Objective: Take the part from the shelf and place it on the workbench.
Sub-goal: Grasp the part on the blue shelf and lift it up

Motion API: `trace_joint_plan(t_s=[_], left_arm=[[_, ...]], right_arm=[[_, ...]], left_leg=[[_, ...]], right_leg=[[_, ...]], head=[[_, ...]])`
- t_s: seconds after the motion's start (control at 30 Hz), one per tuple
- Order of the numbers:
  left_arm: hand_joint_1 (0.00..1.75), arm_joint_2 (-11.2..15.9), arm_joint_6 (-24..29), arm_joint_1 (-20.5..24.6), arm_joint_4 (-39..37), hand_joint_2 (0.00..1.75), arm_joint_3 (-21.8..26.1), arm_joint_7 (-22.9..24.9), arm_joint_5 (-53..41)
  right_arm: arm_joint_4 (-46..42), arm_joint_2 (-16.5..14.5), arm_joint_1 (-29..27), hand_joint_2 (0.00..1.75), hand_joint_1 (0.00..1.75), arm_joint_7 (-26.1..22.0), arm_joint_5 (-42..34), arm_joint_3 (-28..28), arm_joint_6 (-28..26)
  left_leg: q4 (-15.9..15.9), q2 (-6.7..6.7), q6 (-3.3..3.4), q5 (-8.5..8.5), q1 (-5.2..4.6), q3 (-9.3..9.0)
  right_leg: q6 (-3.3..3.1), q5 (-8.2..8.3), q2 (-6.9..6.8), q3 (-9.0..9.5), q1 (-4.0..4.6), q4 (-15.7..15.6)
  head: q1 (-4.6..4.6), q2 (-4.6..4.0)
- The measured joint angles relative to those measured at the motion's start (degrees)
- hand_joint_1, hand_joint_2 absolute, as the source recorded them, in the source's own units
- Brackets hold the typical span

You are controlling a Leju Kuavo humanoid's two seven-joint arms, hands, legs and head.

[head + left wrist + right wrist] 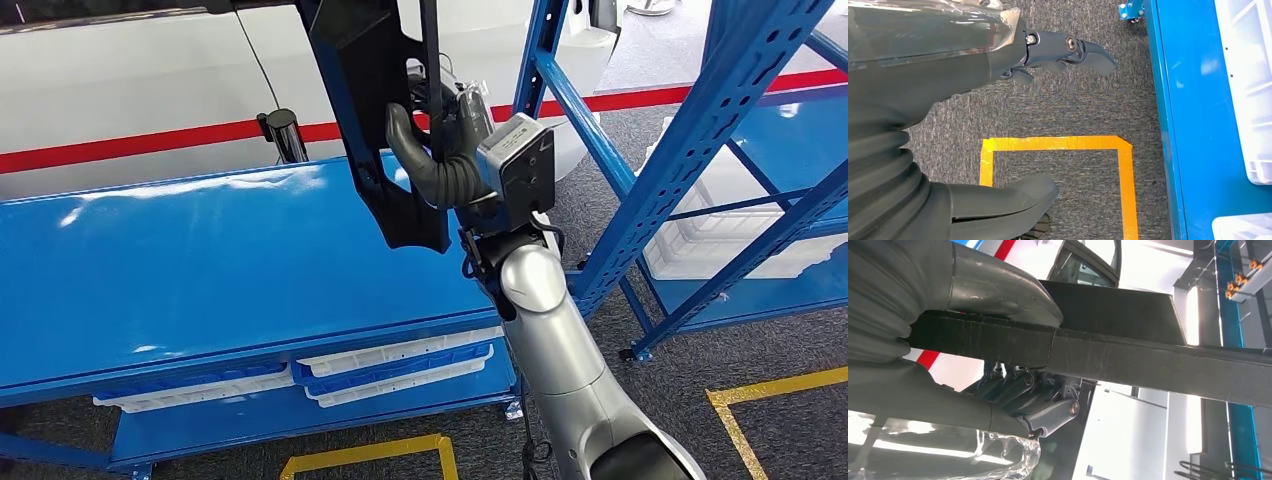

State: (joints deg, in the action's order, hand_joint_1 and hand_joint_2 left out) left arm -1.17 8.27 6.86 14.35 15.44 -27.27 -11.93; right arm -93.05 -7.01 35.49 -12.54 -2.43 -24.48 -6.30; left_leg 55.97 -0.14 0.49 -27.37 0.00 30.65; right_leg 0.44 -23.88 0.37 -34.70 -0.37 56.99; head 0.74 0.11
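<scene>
Right hand [440,150] upper centre of head view, thumb and fingers clamped on a long black part [385,120] held upright above the blue bench [200,270]; the part's lower end looks clear of the surface, hard to tell. Blue shelf [700,150] at right. Left hand [1058,55] hangs over grey carpet, fingers apart, holding nothing, near yellow floor tape [1058,144].

A glossy blue workbench [200,270] stretches across the room, its bare top catching the overhead light, with white and blue trays [395,365] stacked on the lower shelf beneath it. To its right stands a blue steel shelf rack [700,150] holding a white bin [720,240] on its lower level. Grey carpet [780,340] covers the floor, marked with yellow tape outlines [375,452] near the foot of the bench.
</scene>
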Motion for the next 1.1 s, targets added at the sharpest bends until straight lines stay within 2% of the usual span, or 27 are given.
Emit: trace_joint_plan(t_s=[0.2,1.1], left_arm=[[0.0,0.0,0.1,-0.1,0.0,1.75,0.1,0.0,0.0],[0.0,0.0,0.1,-0.1,0.0,1.75,0.4,0.0,0.0]], right_arm=[[-1.5,0.9,-2.1,1.75,1.75,-0.7,0.3,-0.7,0.3],[-2.6,2.5,-3.3,1.75,1.75,-0.7,0.3,-1.9,0.3]], left_leg=[[0.0,0.0,0.0,-0.01,0.0,0.01],[0.0,0.0,0.0,-0.01,0.0,0.01]], right_leg=[[0.0,0.0,0.0,0.0,0.0,0.0],[0.0,0.0,0.0,0.0,0.0,0.0]], head=[[0.0,0.0],[0.0,0.0]])
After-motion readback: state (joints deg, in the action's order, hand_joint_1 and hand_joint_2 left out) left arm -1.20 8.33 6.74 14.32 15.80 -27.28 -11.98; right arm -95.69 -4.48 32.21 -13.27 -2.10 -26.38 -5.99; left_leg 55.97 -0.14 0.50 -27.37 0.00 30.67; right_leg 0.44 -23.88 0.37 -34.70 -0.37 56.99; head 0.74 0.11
